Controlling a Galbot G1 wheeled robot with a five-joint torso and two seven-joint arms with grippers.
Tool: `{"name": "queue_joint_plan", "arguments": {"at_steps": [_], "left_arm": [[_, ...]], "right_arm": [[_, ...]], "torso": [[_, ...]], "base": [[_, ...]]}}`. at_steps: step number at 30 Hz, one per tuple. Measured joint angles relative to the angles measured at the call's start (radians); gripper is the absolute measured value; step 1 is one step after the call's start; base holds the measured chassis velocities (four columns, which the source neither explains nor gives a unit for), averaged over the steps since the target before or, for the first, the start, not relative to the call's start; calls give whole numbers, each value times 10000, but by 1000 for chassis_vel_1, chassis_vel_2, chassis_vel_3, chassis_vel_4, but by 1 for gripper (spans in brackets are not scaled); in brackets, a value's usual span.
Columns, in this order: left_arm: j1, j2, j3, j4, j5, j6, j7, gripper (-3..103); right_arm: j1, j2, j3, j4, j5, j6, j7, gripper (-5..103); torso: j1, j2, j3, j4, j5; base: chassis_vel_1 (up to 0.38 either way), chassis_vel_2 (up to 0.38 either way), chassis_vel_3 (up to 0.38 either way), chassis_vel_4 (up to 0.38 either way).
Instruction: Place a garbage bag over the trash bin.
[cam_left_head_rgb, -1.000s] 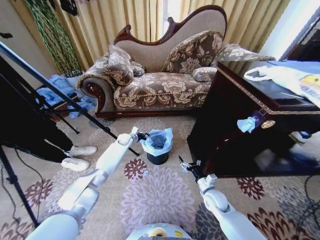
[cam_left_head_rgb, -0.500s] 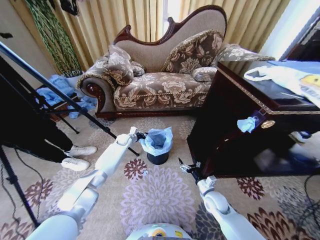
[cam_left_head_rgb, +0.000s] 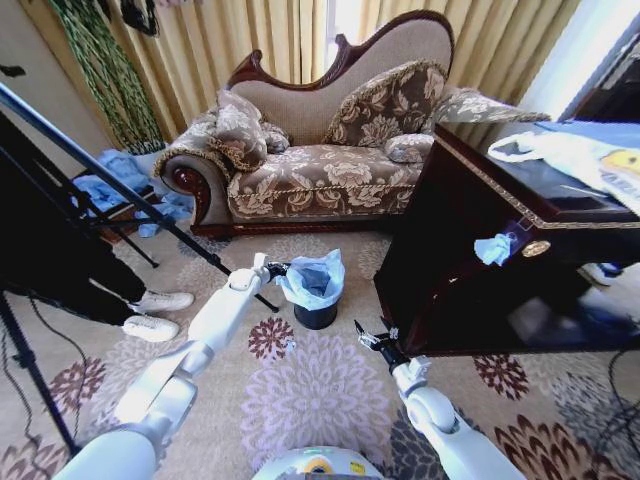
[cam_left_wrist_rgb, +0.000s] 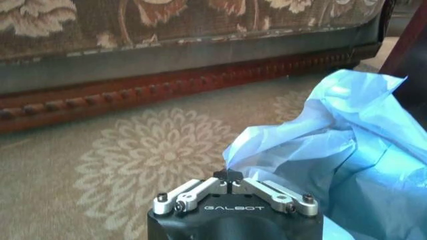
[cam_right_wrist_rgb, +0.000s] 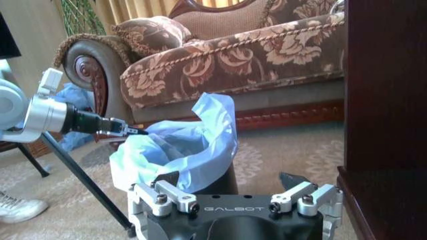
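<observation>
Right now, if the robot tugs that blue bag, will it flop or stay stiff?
Probably flop: the garbage bag is thin, crinkled film sagging over the trash bin. It looks light, so the shut left gripper pinching its edge could likely lift it easily.

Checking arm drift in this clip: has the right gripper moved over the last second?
Yes. The right gripper has pulled slightly back toward the robot, away from the trash bin.
</observation>
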Motion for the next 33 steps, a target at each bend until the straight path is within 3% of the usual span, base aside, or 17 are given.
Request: {"name": "queue_joint_plan", "arguments": {"at_steps": [2,4,5,6,8,10,14,15,17,20,23,26,30,33], "left_arm": [[12,0,-2,8,-8,2,-19,-3],[43,-17,-34,116,-40,8,-196,7],[59,-19,-34,131,-47,7,-262,7],[94,-20,-34,133,-63,7,-328,18],[121,-19,-37,124,-72,6,-379,18],[158,-22,-38,85,-93,1,-474,29],[187,-22,-43,27,-114,-6,-540,40],[220,-10,-54,0,-129,-5,-540,51],[246,1,-62,-16,-145,-4,-539,51],[420,87,-113,-155,-230,-9,-554,67],[546,147,-177,-276,-276,-79,-629,72],[871,310,-313,-698,-347,-220,-674,89],[1335,484,-567,-1278,-310,-470,-745,99],[1643,585,-696,-1679,-450,-629,-842,100]], "right_arm": [[-12,1,0,4,-2,1,0,99],[-68,14,9,24,-25,6,2,98],[-77,18,12,26,-44,13,5,99],[-92,19,18,33,-82,24,17,100],[-107,19,19,41,-109,28,37,100],[-134,23,16,51,-152,31,99,100],[-172,37,15,80,-201,44,140,100],[-183,37,19,100,-212,47,145,100],[-191,36,24,119,-217,49,147,100],[-213,34,73,213,-221,65,172,100],[-247,34,111,304,-217,66,187,100],[-312,63,197,410,-228,77,190,100],[-420,107,299,626,-230,86,199,100],[-449,161,334,800,-225,94,305,100]], "torso": [[0,0,0,0,0],[0,0,0,0,0],[0,0,0,0,0],[0,0,0,0,0],[0,0,0,0,0],[0,0,0,1,0],[0,0,0,0,1],[0,0,0,0,0],[0,0,0,-1,0],[0,0,0,1,-1],[0,0,0,0,0],[0,0,0,-1,0],[0,0,0,0,-1],[0,0,0,0,0]], "base": [[0,0,0,0],[0,0,0,0],[0,0,0,0],[0,0,0,0],[0,0,0,0],[0,0,0,0],[0,0,0,0],[0,0,0,0],[0,0,0,0],[0,0,0,0],[0,0,0,0],[0,0,0,0],[0,0,0,0],[0,0,0,0]]}}
